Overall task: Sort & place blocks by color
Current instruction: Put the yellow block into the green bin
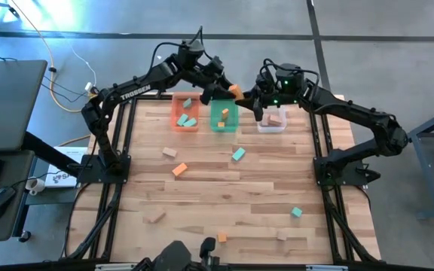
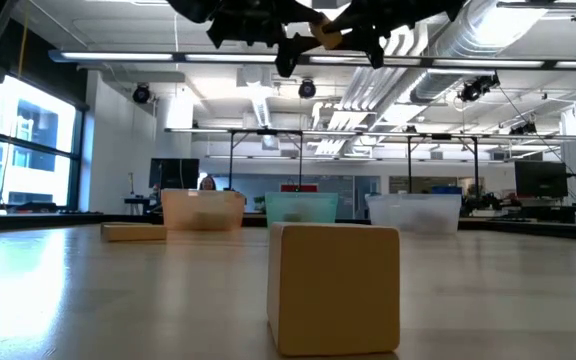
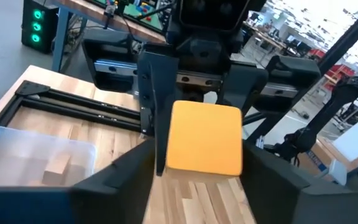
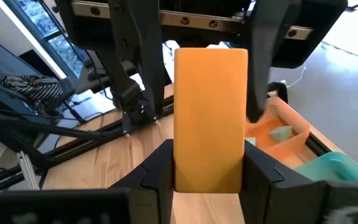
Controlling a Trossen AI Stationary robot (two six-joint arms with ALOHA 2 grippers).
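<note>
High over the far edge of the table my two grippers meet around an orange block [image 1: 234,91], which shows just as high in the low view [image 2: 326,32]. My right gripper [image 4: 209,177] is shut on it. My left gripper [image 3: 199,168] comes from the other side, open, with a finger on each side of the block's free end; I cannot tell whether they touch it. Other teal [image 1: 238,154], orange [image 1: 179,170] and tan [image 1: 169,152] blocks lie flat on the table. My right gripper pinches the orange block between its two fingers at the end nearest the wrist [image 4: 209,168]. It comes roughly level from the table's right, with the fingers lying along the block's long sides. The block is lifted clear above the trays, and its free end [image 4: 210,68] points toward my left gripper.
Three trays stand in a row along the far edge: orange [image 1: 186,123], green [image 1: 224,124] and clear [image 1: 272,126], each with blocks in it. More blocks lie near the near edge [image 1: 296,212], and an orange one [image 2: 334,288] stands close in front of the low camera.
</note>
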